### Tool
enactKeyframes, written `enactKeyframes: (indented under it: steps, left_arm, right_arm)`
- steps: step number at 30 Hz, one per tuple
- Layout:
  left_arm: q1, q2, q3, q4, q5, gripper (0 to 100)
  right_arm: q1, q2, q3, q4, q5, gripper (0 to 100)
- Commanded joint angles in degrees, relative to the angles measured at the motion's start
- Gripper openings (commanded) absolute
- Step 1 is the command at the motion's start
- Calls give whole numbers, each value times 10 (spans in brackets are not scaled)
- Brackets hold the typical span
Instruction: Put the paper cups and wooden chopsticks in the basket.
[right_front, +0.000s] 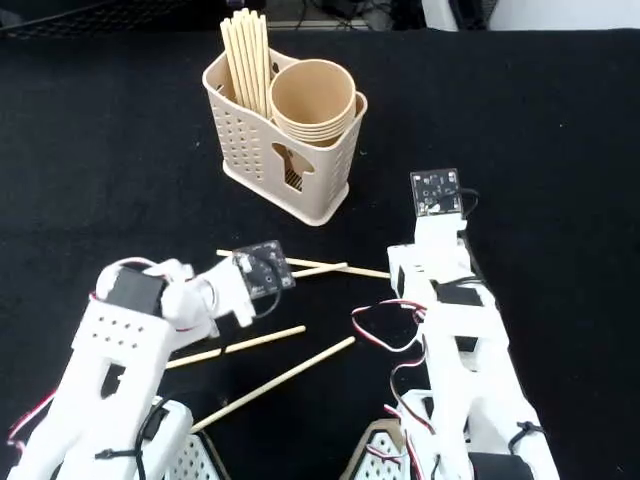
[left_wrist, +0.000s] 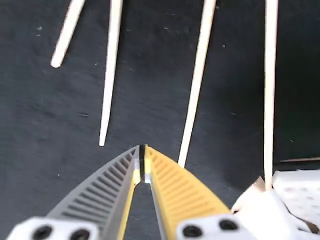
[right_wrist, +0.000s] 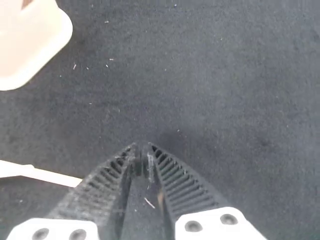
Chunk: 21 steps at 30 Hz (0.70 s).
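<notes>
Black cloth (right_front: 540, 120) covers the whole table. Toward its far side stands the beige basket (right_front: 260, 170), which holds a stack of paper cups (right_front: 313, 95) and an upright bundle of chopsticks (right_front: 246, 55). Four loose chopsticks (right_front: 270, 385) lie flat on the cloth near the two arms, well apart from the basket. The left gripper (left_wrist: 142, 152) hangs over them with its two fingers pressed together, and it grips nothing. The right gripper (right_wrist: 142, 150) is also closed and empty, low over the cloth, with a basket corner and one chopstick end (right_wrist: 40, 174) near it.
</notes>
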Motion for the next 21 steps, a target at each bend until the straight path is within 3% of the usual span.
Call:
enactKeyframes:
  steps: [1,6,10,14,21]
  left_arm:
    - [6,-12,22,-10,12,34]
    - [53,19,40,-11,82,193]
    - [145,49,35,19,91,181]
    - [204,71,36,-13,188,182]
    - [272,108,36,-34,286,202]
  right_arm:
    - [8,-3,-1,-12,0,39]
    - [7,-3,-1,-11,0,39]
    - [7,-3,-1,-11,0,39]
    - [7,-3,-1,-12,0,39]
    - [7,-3,-1,-13,0,39]
